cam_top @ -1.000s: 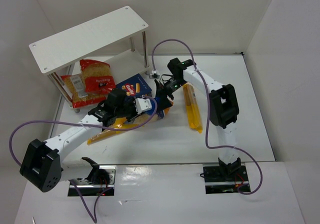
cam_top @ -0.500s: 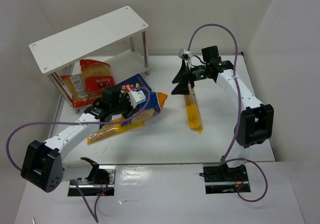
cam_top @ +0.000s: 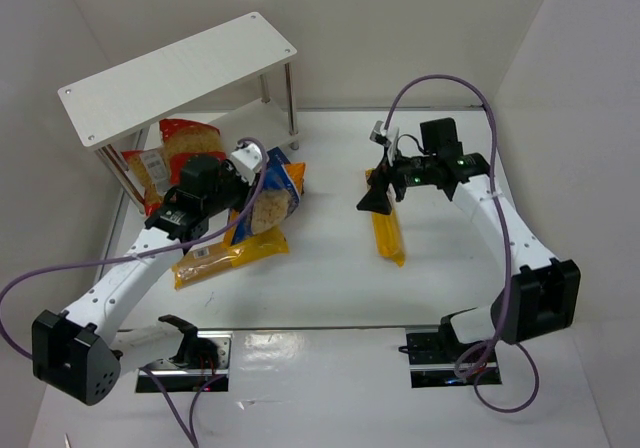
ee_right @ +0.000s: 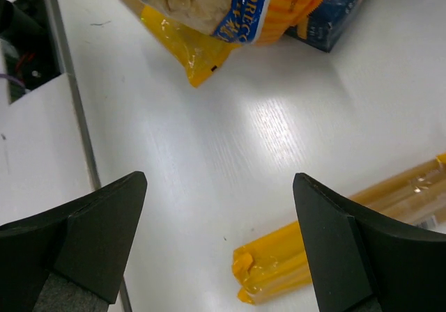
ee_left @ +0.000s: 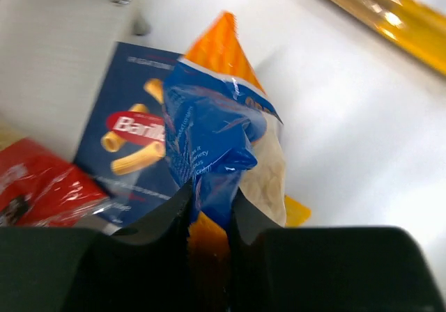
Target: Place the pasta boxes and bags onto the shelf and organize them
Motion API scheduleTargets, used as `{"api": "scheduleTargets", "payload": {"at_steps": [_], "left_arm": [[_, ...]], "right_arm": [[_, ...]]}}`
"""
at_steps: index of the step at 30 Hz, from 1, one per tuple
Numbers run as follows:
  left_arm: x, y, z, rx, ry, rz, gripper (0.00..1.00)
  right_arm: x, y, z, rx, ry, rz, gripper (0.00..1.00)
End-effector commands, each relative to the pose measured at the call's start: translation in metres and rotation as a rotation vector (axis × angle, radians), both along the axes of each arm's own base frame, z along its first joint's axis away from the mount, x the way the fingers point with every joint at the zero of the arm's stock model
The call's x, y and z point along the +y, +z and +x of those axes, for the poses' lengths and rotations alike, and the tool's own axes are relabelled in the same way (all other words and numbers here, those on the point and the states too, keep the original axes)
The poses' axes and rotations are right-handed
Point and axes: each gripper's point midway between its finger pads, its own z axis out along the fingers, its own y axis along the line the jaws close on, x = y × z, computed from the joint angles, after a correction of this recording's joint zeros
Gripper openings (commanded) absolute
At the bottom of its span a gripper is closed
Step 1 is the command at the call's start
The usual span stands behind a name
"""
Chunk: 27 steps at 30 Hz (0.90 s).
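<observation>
My left gripper [cam_top: 243,180] is shut on the blue bag with orange ends [cam_top: 272,196] and holds it off the table just right of the white shelf [cam_top: 170,73]. In the left wrist view my jaws [ee_left: 210,193] pinch the bag [ee_left: 216,124] above the dark-blue pasta box [ee_left: 129,141]. A red-and-clear bag [cam_top: 190,150] lies on the shelf's lower board. One long yellow bag [cam_top: 228,256] lies below the held bag. My right gripper [cam_top: 375,200] is open over the other long yellow bag [cam_top: 387,233], whose end shows between its fingers [ee_right: 327,253].
The shelf's silver legs [cam_top: 291,108] stand close to the held bag. White walls close the table at the back and right. The right wrist view shows the held bag [ee_right: 209,5], the box corner [ee_right: 341,9] and the table's front edge strip [ee_right: 70,110].
My left gripper has lifted the blue bag and carried it left and back toward the shelf. My right arm has swung away to the right and now hangs open over the long yellow bag.
</observation>
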Motion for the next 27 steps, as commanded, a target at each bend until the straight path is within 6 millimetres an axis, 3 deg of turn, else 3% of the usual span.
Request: {"api": "scheduleTargets", "payload": {"at_steps": [1, 3, 13, 14, 18, 24, 27], "left_arm": [[0.011, 0.091, 0.025, -0.242, 0.144, -0.149, 0.0], [0.015, 0.1, 0.027, -0.275, 0.167, -0.157, 0.0], [0.017, 0.082, 0.025, -0.257, 0.164, -0.134, 0.0], [0.017, 0.072, 0.025, -0.235, 0.161, -0.111, 0.0], [0.035, 0.063, 0.034, -0.24, 0.218, -0.056, 0.0], [0.047, 0.094, 0.046, -0.328, 0.263, -0.028, 0.0], [0.052, 0.13, 0.048, -0.398, 0.281, -0.022, 0.0]], "right_arm": [[-0.011, 0.018, 0.004, -0.145, -0.074, -0.034, 0.94], [-0.018, 0.019, 0.001, -0.177, -0.11, -0.058, 0.95], [-0.038, 0.023, -0.002, -0.231, -0.194, -0.065, 0.99], [-0.04, 0.023, 0.0, -0.231, -0.203, -0.066, 0.99], [-0.041, 0.023, 0.0, -0.231, -0.204, -0.066, 0.99], [-0.04, 0.013, 0.003, -0.221, -0.198, -0.074, 0.99], [-0.04, 0.01, 0.005, -0.219, -0.194, -0.08, 0.99]]}}
